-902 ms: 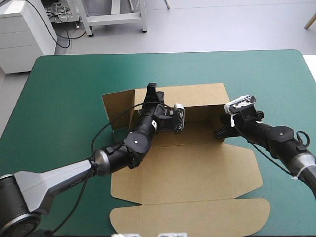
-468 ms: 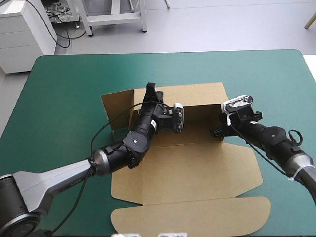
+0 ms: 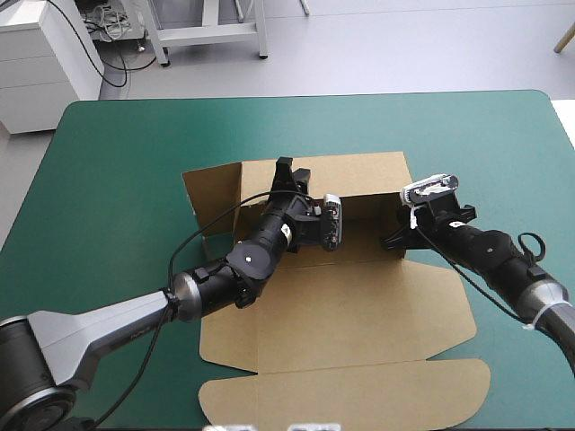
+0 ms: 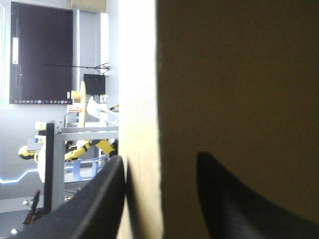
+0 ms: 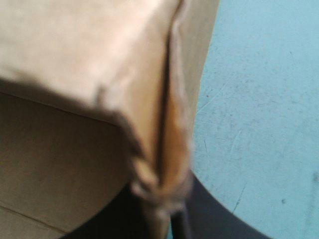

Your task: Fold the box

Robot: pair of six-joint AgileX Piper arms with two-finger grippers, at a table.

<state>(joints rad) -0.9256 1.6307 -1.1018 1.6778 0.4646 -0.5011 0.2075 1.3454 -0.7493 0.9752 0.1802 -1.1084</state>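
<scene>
**Teal-green table, box half up, right gripper clamped on**

Teal-green table fills the high view, and the brown box sits at its middle, a bit toward the right. Its big panels lie flat, with the lid spread toward the near edge. At the far side the wall stands raised, and a flap is up at its left end.

Over to the left gripper: it reaches in from the near left and straddles the wall's top edge, near the middle. The left wrist view confirms it, one black finger on the outer side of the board, the other on the inner face, half open with the sheet loose between them.

Now the right gripper: it is low at the wall's right end, at the corner. Up close, its fingers close tight around a doubled edge of board there, bare table just beside it.
</scene>
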